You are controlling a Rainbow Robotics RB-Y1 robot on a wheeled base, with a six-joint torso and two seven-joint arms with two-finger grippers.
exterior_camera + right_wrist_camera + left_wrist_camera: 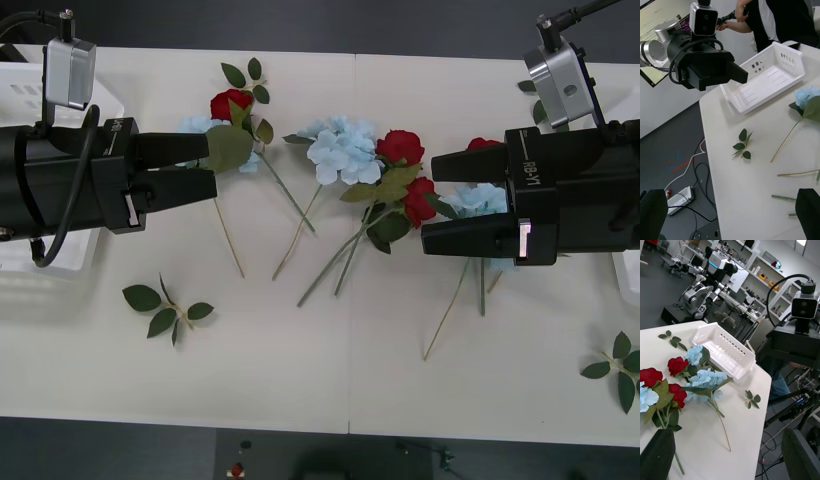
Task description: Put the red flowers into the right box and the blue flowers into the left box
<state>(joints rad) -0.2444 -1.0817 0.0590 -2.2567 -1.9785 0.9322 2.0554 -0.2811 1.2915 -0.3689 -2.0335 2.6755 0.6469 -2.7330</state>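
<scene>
— Black, blocky and matte, the left gripper (pixel 212 167) and the right gripper (pixel 428 204) hover over the white table (pixel 300 370), pointing at each other. Are they holding anything?

— No. Both have their fingers spread wide with nothing between them.

— What lies between them?

— Artificial stems in a loose heap. The red flowers (pixel 400 146) are small, dense roses with broad green leaves; I count four heads: one by the left gripper, two in the middle, one peeking above the right gripper. The blue flowers (pixel 342 150) are fluffy pale hydrangea clusters on thin stems; four show: one partly under the left gripper's fingers, one central, two by the right gripper.

— And the boxes?

— Two white slotted plastic trays with rounded rims. The left box (pixel 25 95) sits beneath the left arm at the table's edge; the right box (pixel 723 348) lies beyond the flowers on the right side.

— Anything else?

— Loose green leaf sprigs (pixel 165 305), one near each front corner and others at the back.
</scene>
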